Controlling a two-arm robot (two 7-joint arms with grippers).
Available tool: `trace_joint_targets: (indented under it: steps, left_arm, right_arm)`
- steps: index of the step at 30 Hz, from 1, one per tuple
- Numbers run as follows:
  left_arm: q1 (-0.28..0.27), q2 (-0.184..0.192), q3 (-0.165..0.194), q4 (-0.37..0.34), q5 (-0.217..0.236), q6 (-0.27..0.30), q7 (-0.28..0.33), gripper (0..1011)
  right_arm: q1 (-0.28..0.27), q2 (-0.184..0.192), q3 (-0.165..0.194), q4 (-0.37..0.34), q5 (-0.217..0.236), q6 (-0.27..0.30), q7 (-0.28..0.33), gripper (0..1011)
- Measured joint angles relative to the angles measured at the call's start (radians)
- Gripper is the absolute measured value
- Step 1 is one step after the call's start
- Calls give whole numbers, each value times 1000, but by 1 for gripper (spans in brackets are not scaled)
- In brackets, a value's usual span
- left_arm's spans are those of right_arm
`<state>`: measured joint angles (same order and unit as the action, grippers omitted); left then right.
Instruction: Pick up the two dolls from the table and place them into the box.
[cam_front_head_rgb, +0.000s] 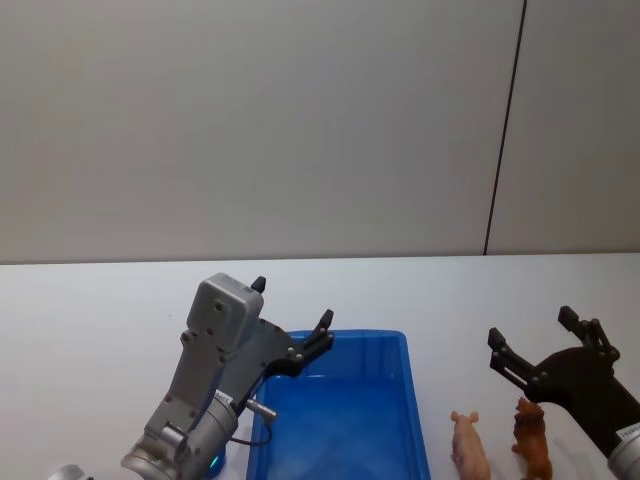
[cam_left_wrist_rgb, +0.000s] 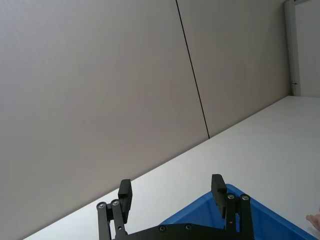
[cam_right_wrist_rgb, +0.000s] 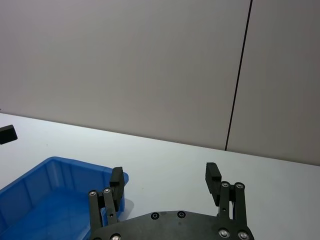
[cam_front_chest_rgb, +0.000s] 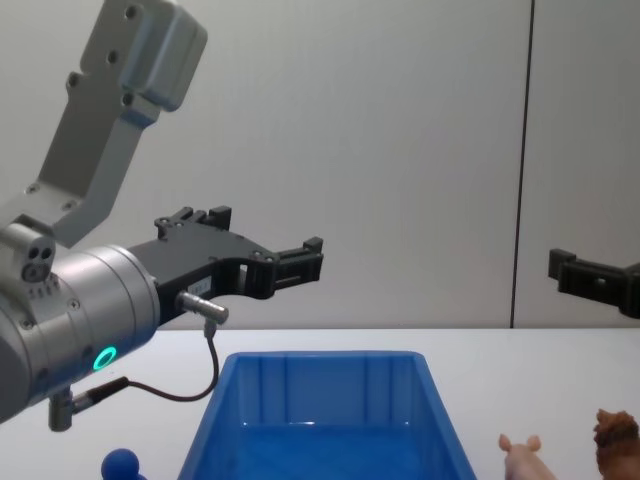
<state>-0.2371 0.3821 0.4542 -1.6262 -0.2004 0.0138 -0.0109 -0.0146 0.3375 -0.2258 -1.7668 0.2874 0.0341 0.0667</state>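
The blue box (cam_front_head_rgb: 400, 345) sits on the white table (cam_front_head_rgb: 90, 310) just in front of me, and nothing shows inside it. Both dolls stand on the table right of the box: the pale pink one (cam_front_head_rgb: 468, 445) nearer the box, the shaggy reddish-brown one (cam_front_head_rgb: 532, 440) beside it. From the chest I see the box (cam_front_chest_rgb: 320, 375), the pink doll (cam_front_chest_rgb: 522, 455) and the brown doll (cam_front_chest_rgb: 617, 440). My left gripper (cam_front_head_rgb: 292, 302) hovers open over the box's far left corner. My right gripper (cam_front_head_rgb: 531, 326) is open, raised just behind the dolls, empty.
A plain grey wall with a dark vertical seam (cam_front_head_rgb: 505, 130) rises behind the table. A small blue ball (cam_front_chest_rgb: 120, 463) lies left of the box. The tabletop stretches bare behind the box.
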Motion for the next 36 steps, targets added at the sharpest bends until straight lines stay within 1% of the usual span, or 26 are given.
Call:
trace_joint_targets:
  steps: [36]
  left_arm:
    - [0, 0, 0, 0, 0, 0, 0, 1001]
  right_arm:
    - [0, 0, 0, 0, 0, 0, 0, 1001]
